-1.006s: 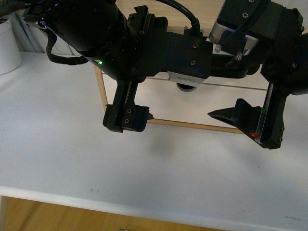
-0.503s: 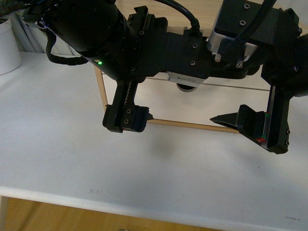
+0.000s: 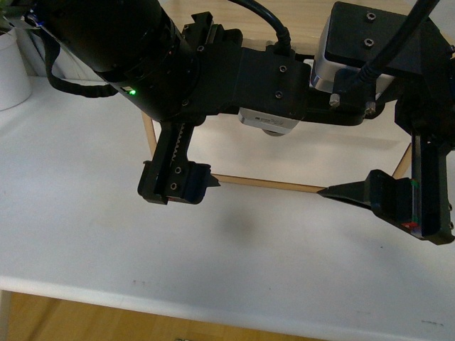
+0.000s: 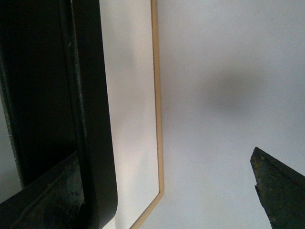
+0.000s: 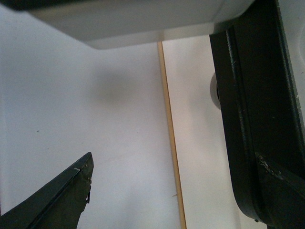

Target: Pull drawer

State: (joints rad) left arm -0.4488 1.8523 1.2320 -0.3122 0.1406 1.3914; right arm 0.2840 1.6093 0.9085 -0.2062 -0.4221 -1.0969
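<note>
The drawer (image 3: 334, 153) shows its white front inside a light wood box (image 3: 266, 182) at the back of the table, mostly hidden by both arms. In each wrist view a long black bar, apparently the handle (image 4: 93, 119) (image 5: 238, 109), runs along the white front. A dark half-round notch (image 5: 215, 93) shows beside it. My left gripper (image 3: 181, 124) (image 4: 164, 167) is open across the box's lower left edge, its near finger (image 3: 178, 181) over the table. My right gripper (image 3: 419, 153) (image 5: 174, 162) is open too, its near finger (image 3: 387, 202) in front of the box's right end.
The white table (image 3: 85, 213) stretches in front of the box to its front edge (image 3: 213, 302), with wooden floor below. A white pot (image 3: 11, 67) stands at the far left.
Both grippers have moved down towards the table's front edge, the right one also to the right. The wood box's lower edge stays where it was.
</note>
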